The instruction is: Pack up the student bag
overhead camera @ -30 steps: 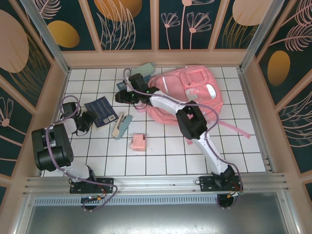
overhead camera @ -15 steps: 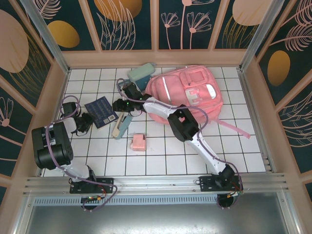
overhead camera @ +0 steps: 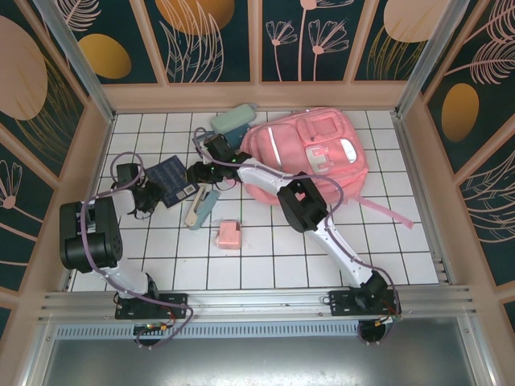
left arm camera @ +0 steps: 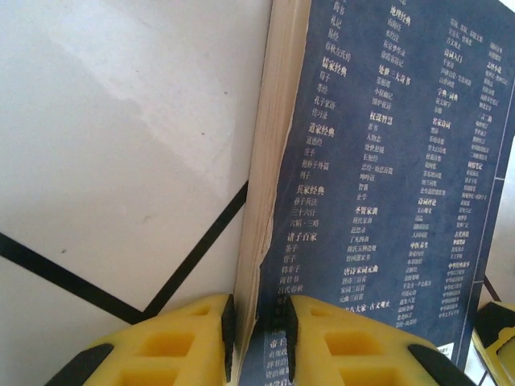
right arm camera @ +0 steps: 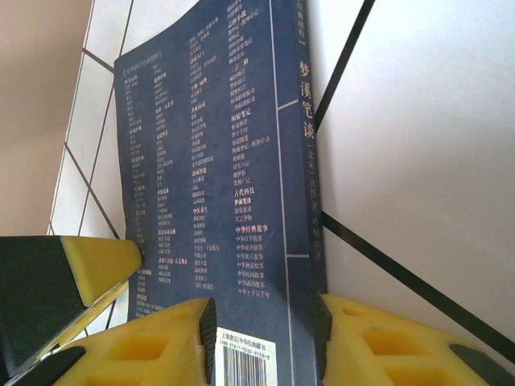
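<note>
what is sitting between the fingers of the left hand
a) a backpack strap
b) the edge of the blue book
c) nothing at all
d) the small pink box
b: in the left wrist view the page edge of the blue book runs down into the left hand, between its two yellow fingers.

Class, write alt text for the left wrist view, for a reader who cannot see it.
A dark blue book printed with columns of pale Chinese text lies on a white tiled table, its page edge between the two yellow fingers of the left gripper at the bottom.
</note>
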Robot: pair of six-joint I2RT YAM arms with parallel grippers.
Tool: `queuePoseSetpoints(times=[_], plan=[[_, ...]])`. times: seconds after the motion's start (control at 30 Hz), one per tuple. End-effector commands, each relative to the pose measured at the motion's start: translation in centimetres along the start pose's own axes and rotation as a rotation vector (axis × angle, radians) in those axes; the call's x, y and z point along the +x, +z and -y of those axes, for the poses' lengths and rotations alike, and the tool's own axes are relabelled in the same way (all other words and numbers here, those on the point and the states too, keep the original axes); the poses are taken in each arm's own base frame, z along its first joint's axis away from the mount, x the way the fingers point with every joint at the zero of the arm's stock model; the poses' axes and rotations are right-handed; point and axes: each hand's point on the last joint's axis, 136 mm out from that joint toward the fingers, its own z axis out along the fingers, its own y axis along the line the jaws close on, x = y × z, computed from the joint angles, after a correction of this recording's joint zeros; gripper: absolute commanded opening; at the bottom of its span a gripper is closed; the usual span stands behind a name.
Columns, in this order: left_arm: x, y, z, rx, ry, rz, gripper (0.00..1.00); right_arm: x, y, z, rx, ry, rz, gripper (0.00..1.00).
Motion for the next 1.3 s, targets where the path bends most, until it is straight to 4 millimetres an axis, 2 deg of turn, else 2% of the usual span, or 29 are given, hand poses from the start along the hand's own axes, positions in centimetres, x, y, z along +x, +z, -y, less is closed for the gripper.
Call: queuePoseSetpoints(times=[0.0,0.07,0.13,0.2,0.3,0.4,0.5,0.63,0.73,0.8,0.9,1.03,1.13,1.27], plan=[[3.9,1.4,1.4,0.062,0.001,-0.141,0.25,3.5,0.8,-2.7,-0.112,0.014,-0.141,0.37],[4.0,1.5,1.2,0.057,0.001,-0.146,0.25,3.4,0.5,-3.7,-0.144,0.008,-0.149,0.37],[4.0,1.4,1.0,0.046,0.001,-0.141,0.25,2.9,0.2,-3.5,-0.078,-0.033,-0.117,0.41],[3.8,1.4,0.9,0.038,0.013,-0.136,0.25,1.8,-0.3,-2.0,0.055,-0.083,-0.058,0.42],[3.4,1.4,0.7,0.009,0.034,-0.134,0.25,0.3,-1.8,1.5,0.264,-0.103,0.022,0.41],[3.1,1.4,1.0,0.005,0.053,-0.135,0.25,-0.7,-2.9,3.4,0.338,-0.101,0.054,0.42],[3.0,1.4,0.8,-0.006,0.059,-0.128,0.25,-1.2,-3.2,4.5,0.388,-0.118,0.074,0.42],[3.2,1.4,0.8,-0.001,0.057,-0.133,0.26,0.5,-1.7,5.0,0.348,-0.104,0.008,0.42],[3.3,1.5,0.9,0.008,0.051,-0.134,0.25,2.9,-0.1,6.0,0.349,-0.088,-0.067,0.42],[3.5,1.5,1.0,0.026,0.043,-0.140,0.26,4.9,0.9,5.7,0.293,-0.070,-0.134,0.42],[3.8,1.6,1.4,0.054,0.028,-0.147,0.26,7.0,1.9,4.5,0.216,-0.072,-0.204,0.41],[4.2,1.7,1.9,0.088,0.014,-0.157,0.25,8.3,2.1,-0.6,-0.022,-0.060,-0.280,0.41],[4.5,1.7,2.2,0.103,0.006,-0.164,0.26,7.2,0.8,-5.4,-0.188,-0.072,-0.277,0.40],[4.4,1.5,2.3,0.106,0.011,-0.161,0.25,4.2,-2.3,-10.3,-0.356,-0.093,-0.224,0.38]])
